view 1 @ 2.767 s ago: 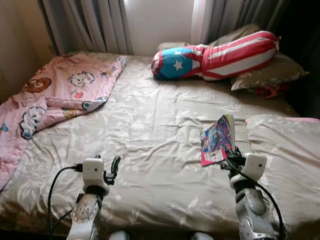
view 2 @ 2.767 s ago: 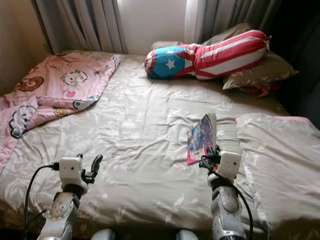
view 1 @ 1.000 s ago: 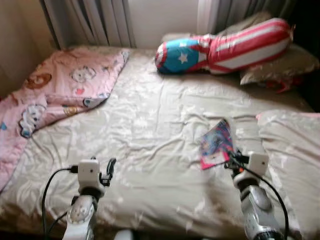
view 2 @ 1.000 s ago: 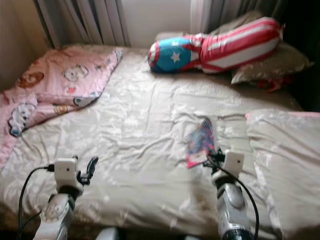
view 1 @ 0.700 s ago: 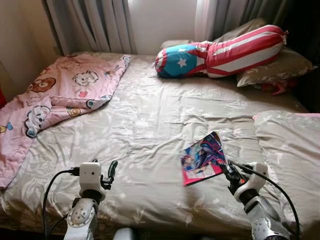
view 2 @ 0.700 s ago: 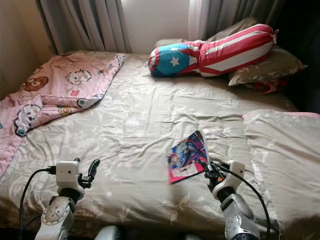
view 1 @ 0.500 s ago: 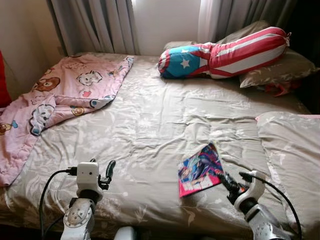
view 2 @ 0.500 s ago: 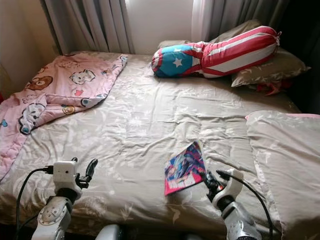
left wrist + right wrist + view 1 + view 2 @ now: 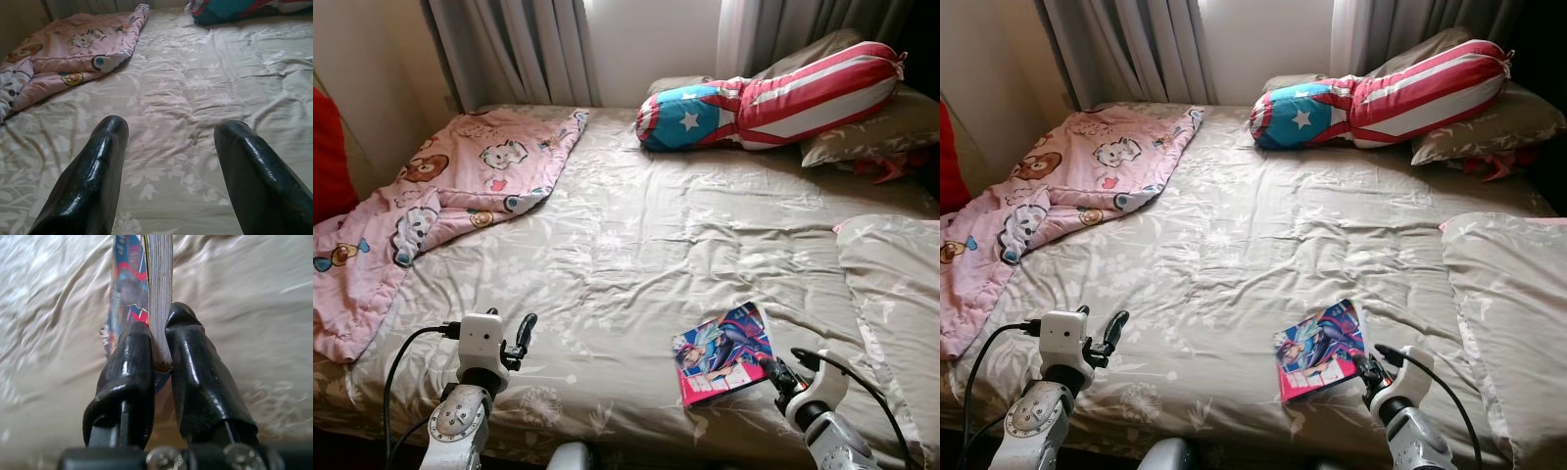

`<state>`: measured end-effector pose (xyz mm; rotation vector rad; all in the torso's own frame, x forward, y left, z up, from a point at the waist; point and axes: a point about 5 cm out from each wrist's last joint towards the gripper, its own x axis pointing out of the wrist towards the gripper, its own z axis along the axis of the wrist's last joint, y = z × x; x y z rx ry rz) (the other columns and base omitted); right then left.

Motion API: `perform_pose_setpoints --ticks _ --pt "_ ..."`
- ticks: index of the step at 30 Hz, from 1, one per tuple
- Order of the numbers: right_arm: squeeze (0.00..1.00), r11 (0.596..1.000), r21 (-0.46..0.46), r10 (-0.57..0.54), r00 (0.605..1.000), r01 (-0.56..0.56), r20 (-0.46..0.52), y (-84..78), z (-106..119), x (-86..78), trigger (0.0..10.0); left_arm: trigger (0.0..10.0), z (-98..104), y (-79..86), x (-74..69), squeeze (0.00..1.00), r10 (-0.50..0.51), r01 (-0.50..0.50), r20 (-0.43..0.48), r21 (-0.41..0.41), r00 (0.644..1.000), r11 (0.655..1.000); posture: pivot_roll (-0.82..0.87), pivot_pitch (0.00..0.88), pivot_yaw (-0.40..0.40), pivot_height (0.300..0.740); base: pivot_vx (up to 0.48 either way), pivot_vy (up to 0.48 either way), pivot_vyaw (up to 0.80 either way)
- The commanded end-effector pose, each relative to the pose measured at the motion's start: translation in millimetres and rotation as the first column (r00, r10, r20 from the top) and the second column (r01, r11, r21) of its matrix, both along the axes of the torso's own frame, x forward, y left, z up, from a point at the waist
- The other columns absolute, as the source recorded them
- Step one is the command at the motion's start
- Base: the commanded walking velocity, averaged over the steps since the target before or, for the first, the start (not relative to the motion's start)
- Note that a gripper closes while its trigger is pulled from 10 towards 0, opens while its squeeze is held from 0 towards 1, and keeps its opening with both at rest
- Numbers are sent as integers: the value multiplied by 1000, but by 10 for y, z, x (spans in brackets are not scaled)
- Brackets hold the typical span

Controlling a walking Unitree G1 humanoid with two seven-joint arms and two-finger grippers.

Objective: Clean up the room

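- Head views (left and right eye): a bed (image 9: 636,245) with a beige flowered cover lies ahead. A pink cartoon blanket (image 9: 440,196) is crumpled over its left side, and a red, white and blue star bolster (image 9: 773,98) lies at the head against grey-brown pillows (image 9: 871,127). Another pillow (image 9: 896,294) sits at the right edge.
- A colourful comic book (image 9: 726,352) is near the foot of the bed on the right, its cover facing up and tilted. The right gripper (image 9: 771,370) meets it at its lower right corner, the silver arm rising from below.
- The left gripper (image 9: 521,338) hovers over the cover near the foot on the left, well apart from the comic book.
- Left wrist view: the two black fingers (image 9: 93,181) stand wide apart, with only the bed cover between them; the pink blanket lies beyond.
- Right wrist view: the jaws are clamped on the comic book's edge, its page block (image 9: 160,298) pinched between the two fingers (image 9: 128,377), the printed cover curling to one side above the bed.
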<state>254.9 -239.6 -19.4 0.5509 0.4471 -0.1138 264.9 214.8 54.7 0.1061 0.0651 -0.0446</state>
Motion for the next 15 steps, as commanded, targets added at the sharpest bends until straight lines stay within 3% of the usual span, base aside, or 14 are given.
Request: perform_pose_setpoints --ticks 1,4,10,15 --pt "0 998 -20 -58 998 58 22 -81 56 41 10000 10000 17 31 -10 0 -6 6 -9 23 1000 1000 35 0 51 643 0 0 0" --pt "0 997 -4 -81 997 81 22 -68 38 27 10000 10000 25 34 -14 0 -5 6 -9 25 1000 1000 42 0 51 643 0 0 0" --pt "0 1000 -23 -10 999 9 -35 39 -61 -45 10000 10000 25 27 -20 0 -10 11 -13 23 1000 1000 42 0 54 643 0 0 0" --pt "0 997 -79 -28 998 24 -51 -12 -54 -47 10000 10000 20 26 -28 0 -9 9 -17 22 1000 1000 42 0 55 643 0 0 0"
